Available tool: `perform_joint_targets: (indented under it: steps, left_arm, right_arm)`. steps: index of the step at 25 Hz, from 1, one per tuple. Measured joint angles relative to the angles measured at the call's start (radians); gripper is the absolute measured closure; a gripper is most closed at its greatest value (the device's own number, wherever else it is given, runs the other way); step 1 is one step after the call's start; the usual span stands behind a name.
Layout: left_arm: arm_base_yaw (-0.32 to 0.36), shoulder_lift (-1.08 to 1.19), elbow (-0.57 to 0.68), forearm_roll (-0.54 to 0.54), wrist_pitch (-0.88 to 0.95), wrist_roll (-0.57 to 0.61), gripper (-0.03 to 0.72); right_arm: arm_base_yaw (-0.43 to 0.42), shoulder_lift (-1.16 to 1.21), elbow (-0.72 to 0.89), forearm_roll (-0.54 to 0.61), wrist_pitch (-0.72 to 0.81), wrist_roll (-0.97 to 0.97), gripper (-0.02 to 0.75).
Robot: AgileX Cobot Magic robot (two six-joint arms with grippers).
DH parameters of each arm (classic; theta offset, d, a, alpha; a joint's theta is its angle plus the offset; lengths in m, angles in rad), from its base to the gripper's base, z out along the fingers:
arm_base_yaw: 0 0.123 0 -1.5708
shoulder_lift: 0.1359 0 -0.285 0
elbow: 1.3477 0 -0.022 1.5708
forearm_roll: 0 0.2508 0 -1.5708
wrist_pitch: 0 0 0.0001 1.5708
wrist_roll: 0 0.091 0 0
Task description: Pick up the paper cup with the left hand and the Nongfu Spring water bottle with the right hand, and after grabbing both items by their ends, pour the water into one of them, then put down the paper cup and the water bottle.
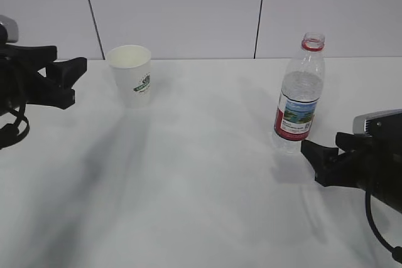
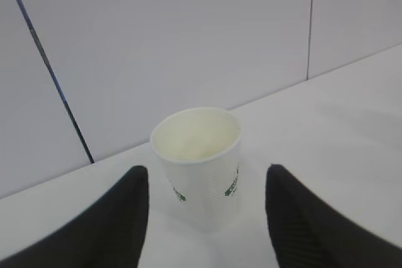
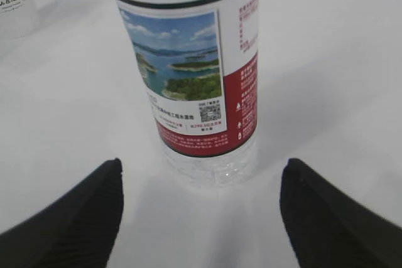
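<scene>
Both claws wide open here, nothing gripped! The paper cup (image 1: 130, 74) stands upright at the back left of the white desk (image 1: 201, 205), just ahead of the left claw (image 1: 74, 81). Over on the right, the Nongfu Spring water bottle (image 1: 300, 95) stands uncapped, with the right claw (image 1: 317, 160) low beside its base.

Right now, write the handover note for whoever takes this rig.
Left gripper: open, empty, lined up just short of the paper cup.
Right gripper: open, empty, fingers just short of the Nongfu Spring water bottle, not touching.
Both stand upright on the table, cup far left, bottle right, uncapped.
Under way: approach.
Left: grasp both, pour, set both down.
</scene>
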Motion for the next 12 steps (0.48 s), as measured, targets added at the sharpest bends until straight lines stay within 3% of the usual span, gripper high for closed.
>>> perform_joint_targets:
  steps: [12]
  left_arm:
    - [0.000,0.054,0.038,0.012,-0.143,-0.056,0.245]
  right_arm:
    - [0.000,0.002,0.000,-0.017,-0.004,-0.002,0.153]
